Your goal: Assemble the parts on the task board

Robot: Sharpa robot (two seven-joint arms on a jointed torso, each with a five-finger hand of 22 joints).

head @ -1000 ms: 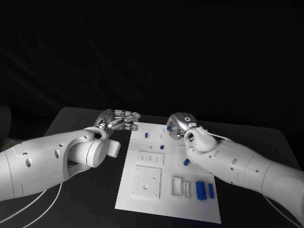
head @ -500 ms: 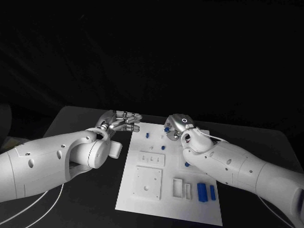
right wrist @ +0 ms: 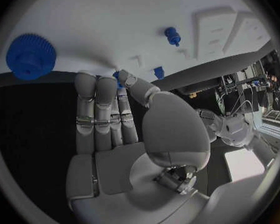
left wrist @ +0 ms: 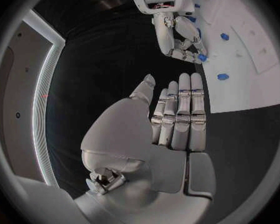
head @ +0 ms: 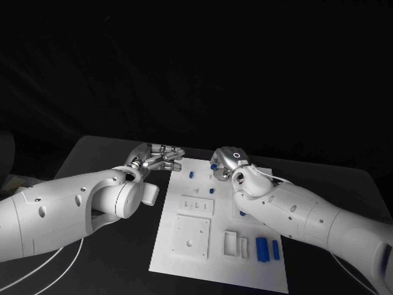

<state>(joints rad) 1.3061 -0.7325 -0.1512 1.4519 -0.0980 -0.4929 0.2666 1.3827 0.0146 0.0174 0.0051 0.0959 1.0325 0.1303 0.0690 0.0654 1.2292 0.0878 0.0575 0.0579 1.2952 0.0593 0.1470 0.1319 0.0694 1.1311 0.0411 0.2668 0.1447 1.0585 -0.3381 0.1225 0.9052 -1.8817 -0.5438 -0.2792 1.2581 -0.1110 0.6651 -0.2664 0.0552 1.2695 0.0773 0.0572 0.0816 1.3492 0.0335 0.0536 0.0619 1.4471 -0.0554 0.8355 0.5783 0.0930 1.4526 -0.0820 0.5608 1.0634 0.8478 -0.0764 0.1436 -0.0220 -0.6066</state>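
The white task board (head: 216,258) lies in the middle of the table. My right hand (head: 226,162) hangs over its far edge, and its thumb and fingertips (left wrist: 191,51) pinch a small blue part (left wrist: 203,57), also seen as a blue part (right wrist: 117,76) between thumb and finger. My left hand (head: 159,155) hovers just off the board's far left corner; its fingers (left wrist: 180,112) lie straight and together and hold nothing. A blue gear (right wrist: 30,55) and a blue peg (right wrist: 172,36) stand on the board close to the right hand.
More blue parts sit on the board: a peg (head: 190,175), another (head: 210,189), one beside my right forearm (head: 242,213), and two long bars (head: 260,247) near the front. White raised blocks (head: 191,233) occupy the board's middle. Black table (head: 99,161) surrounds it.
My right hand has crept a little to the left along the board's far edge. The left hand has barely moved.
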